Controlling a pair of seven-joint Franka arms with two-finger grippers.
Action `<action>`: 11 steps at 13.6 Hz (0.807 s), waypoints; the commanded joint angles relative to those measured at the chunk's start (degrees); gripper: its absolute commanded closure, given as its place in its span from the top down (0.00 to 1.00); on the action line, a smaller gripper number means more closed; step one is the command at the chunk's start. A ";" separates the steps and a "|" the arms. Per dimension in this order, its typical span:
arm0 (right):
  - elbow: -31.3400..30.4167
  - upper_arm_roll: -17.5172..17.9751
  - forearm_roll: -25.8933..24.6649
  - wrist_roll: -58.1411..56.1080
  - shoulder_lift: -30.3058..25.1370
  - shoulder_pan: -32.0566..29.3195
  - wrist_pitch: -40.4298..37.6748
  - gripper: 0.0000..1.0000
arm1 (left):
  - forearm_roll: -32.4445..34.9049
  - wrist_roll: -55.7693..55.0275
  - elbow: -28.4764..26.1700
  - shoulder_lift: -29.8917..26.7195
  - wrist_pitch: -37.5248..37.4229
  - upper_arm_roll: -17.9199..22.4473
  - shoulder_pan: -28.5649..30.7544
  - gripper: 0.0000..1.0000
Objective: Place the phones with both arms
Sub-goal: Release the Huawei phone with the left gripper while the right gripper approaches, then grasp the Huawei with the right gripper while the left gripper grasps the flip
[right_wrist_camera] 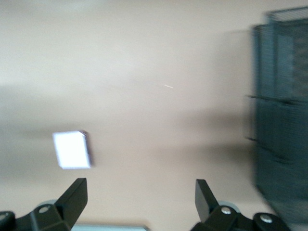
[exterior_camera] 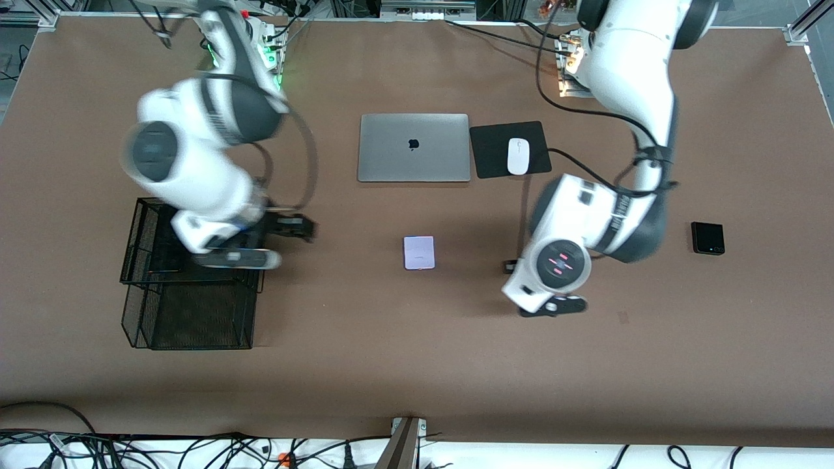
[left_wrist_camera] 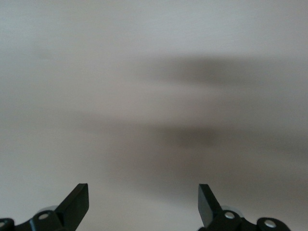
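A small pale lilac phone [exterior_camera: 418,253] lies flat mid-table, nearer the front camera than the laptop; it also shows in the right wrist view [right_wrist_camera: 72,149]. A small squarish black phone [exterior_camera: 707,238] lies toward the left arm's end of the table. My right gripper [exterior_camera: 301,228] hangs open and empty beside the wire tray, its fingers [right_wrist_camera: 74,195] wide apart. My left gripper [exterior_camera: 534,286] is open over bare table between the two phones, with nothing between its fingers [left_wrist_camera: 78,199].
A black wire mesh tray [exterior_camera: 189,312] with two tiers stands toward the right arm's end, its wall in the right wrist view [right_wrist_camera: 284,120]. A shut grey laptop [exterior_camera: 414,148] and a white mouse [exterior_camera: 518,156] on a black pad [exterior_camera: 488,153] lie farther back.
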 commanded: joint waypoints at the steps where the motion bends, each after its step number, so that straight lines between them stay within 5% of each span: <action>1: 13.30 -0.92 0.08 6.10 13.38 4.88 3.83 0.99 | 7.75 11.07 -13.17 -7.98 0.61 -0.64 3.96 1.00; 3: 18.51 -1.01 -0.27 7.79 19.99 7.53 6.38 0.98 | 11.11 18.28 -17.66 -10.53 3.58 -0.73 7.83 1.00; 11: 18.26 -1.01 -7.47 8.05 28.54 14.13 14.03 0.99 | 11.30 36.49 -42.96 -25.03 28.35 -1.25 26.54 1.00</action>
